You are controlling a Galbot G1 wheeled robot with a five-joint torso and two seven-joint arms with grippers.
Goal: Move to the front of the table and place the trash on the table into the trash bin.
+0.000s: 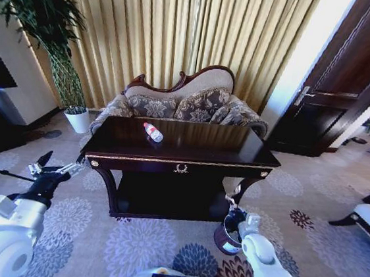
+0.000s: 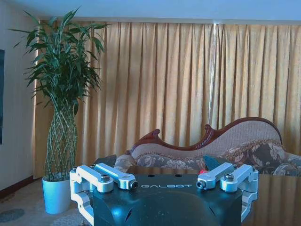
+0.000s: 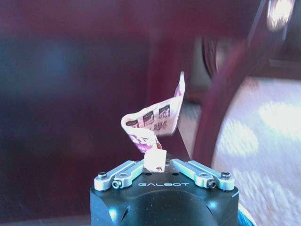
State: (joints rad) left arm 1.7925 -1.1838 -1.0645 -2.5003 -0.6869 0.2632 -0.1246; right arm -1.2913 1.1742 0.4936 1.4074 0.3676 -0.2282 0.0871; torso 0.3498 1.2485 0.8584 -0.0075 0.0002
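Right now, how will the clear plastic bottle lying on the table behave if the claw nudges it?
The clear plastic bottle with red-and-white label lies on its side on the glossy dark table, so it probably rolls or slides. It looks small, likely light.

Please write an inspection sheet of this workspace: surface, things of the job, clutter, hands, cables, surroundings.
Surface: dark glossy table with gold trim, on patterned carpet.
Job's things: bottle lying on the table top; crumpled wrapper in the right hand; bin on the floor by the table's right front leg.
Clutter: nothing seen.
Hands: left hand open, raised left of the table; right hand shut on the wrapper, low over the bin.
Cables: nothing seen.
Surroundings: sofa behind the table, curtains, plant in a white pot, door on the right.
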